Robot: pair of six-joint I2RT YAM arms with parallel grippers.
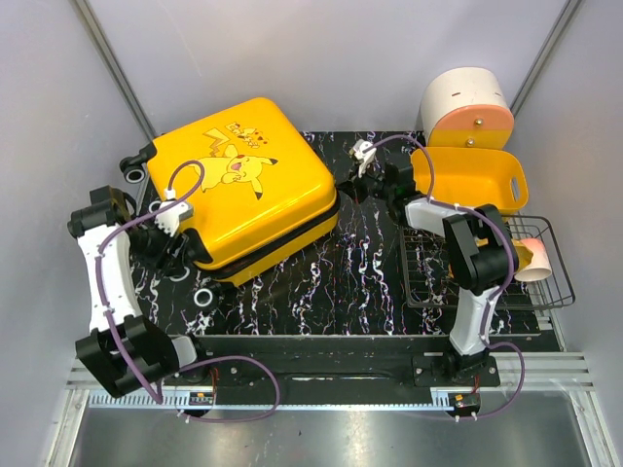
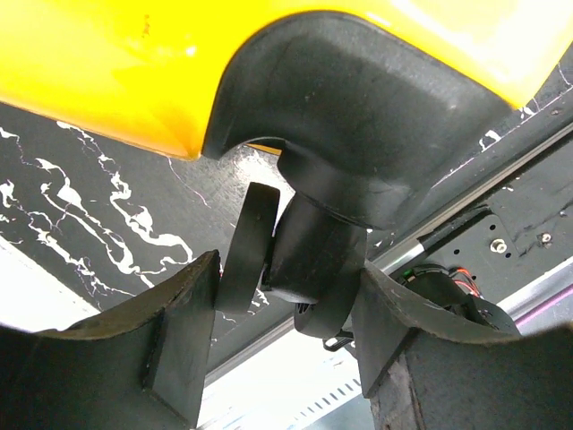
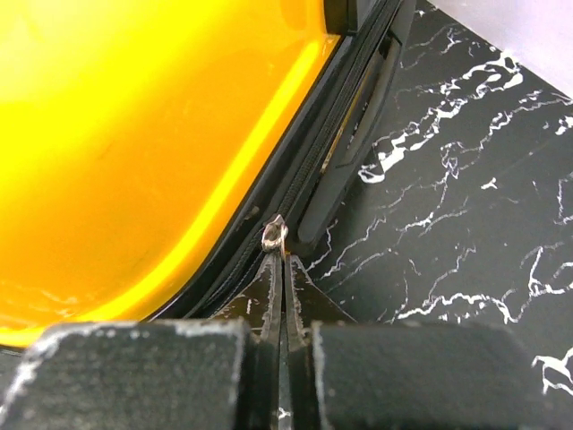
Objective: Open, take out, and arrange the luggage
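The luggage (image 1: 238,185), a glossy yellow hard-shell case with a cartoon print on its lid, lies flat on the black marbled mat. Its lid is closed. My left gripper (image 1: 171,255) is at the case's near-left corner. In the left wrist view its fingers (image 2: 192,305) press on both sides of a black wheel (image 2: 309,260) under the yellow shell (image 2: 107,81). My right gripper (image 1: 350,188) is at the case's right edge. There it (image 3: 285,255) is shut on the small metal zipper pull (image 3: 275,235), next to the black zip line and a side handle (image 3: 354,143).
A smaller yellow plastic basket (image 1: 472,180) sits at the back right. Behind it is a white and orange cylinder (image 1: 467,107). A black wire basket (image 1: 487,305) on the right holds a pink and white cup (image 1: 533,255). Another wheel (image 1: 203,296) pokes out at the case's near edge.
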